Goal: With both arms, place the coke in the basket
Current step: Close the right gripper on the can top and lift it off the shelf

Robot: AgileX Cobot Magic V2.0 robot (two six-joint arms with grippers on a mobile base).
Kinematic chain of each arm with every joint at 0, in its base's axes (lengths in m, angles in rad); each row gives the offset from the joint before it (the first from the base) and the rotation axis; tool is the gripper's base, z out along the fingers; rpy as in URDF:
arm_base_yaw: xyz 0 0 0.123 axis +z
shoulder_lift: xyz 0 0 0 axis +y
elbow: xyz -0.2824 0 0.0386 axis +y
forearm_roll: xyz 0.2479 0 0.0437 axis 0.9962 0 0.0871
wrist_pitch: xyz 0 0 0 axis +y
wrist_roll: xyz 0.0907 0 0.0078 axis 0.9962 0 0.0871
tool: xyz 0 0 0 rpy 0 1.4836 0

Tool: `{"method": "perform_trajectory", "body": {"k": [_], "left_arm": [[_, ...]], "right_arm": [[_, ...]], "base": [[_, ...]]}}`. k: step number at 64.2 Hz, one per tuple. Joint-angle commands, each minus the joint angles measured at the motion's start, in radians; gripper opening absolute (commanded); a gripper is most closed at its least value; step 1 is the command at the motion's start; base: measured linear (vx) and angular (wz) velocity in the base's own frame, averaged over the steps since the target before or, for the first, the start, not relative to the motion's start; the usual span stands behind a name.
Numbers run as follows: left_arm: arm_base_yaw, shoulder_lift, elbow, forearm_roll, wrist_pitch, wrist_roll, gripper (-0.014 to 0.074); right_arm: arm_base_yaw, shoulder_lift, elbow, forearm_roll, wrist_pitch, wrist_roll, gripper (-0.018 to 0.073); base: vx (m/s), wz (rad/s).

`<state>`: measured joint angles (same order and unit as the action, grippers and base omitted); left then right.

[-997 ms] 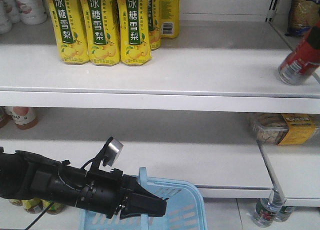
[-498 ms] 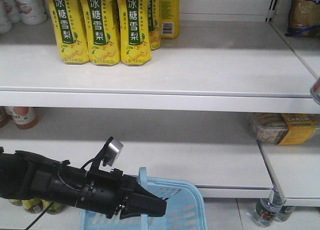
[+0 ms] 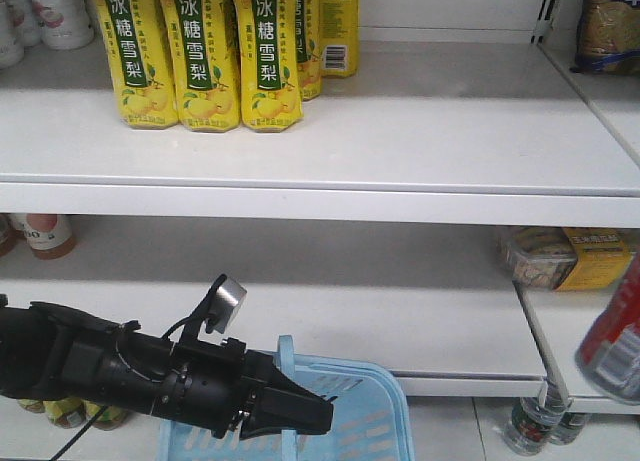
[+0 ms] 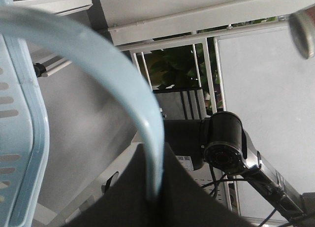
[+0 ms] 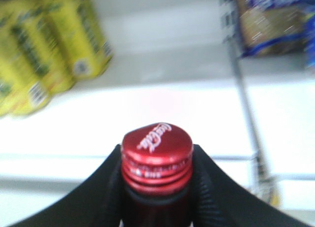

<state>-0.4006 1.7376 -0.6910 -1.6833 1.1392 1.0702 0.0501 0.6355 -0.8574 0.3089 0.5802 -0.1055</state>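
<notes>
My left gripper (image 3: 300,411) is pressed shut on the handle (image 3: 286,366) of the basket (image 3: 375,426). The handle is raised and the open mouth of the basket faces up to the right of my grip. In the left wrist view the pale blue bar runs straight down between my jaws, so I judge that hold firm. My right gripper (image 5: 157,185) pinches the coke (image 3: 612,346) just under its red cap (image 5: 156,141), one jaw on each side of the neck. That view is blurred, but the cap sits squarely between the jaws. The coke hangs in the air well to the right of the basket, at about the height of its rim or a little above. It is tilted, with its silver-grey lower end showing at the edge of the front view, and it touches neither the basket nor any shelf. So by my reckoning the pick is done and the basket is held ready, which puts me past the halfway mark. What is left is to carry the coke leftwards until it is over the basket's mouth, lower it inside past the rim and the handle, and then part the right jaws. Nothing I can see lies in the basket yet, though the frame cuts off its floor.
</notes>
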Motion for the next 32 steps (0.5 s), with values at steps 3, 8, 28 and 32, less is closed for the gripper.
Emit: {"method": "perform_trajectory", "body": {"k": [3,8,28,32], "left_arm": [[-0.004,-0.051,-0.013,-0.102,0.099,0.002,-0.0006],[-0.004,-0.051,-0.013,-0.102,0.099,0.002,-0.0006],[-0.004,-0.051,-0.013,-0.102,0.099,0.002,-0.0006],[-0.004,-0.051,-0.013,-0.102,0.099,0.002,-0.0006]], "right_arm": [[0.002,-0.001,-0.036,0.326,0.015,-0.268,-0.0005],[0.002,0.005,-0.036,0.471,0.065,-0.35,-0.0005],[0.002,0.149,-0.036,0.583,0.217,-0.428,-0.0005],[0.002,0.184,-0.036,0.583,0.221,-0.429,-0.0005]], "base": [[0.0,0.0],[0.0,0.0],[0.0,0.0],[0.0,0.0]]}}
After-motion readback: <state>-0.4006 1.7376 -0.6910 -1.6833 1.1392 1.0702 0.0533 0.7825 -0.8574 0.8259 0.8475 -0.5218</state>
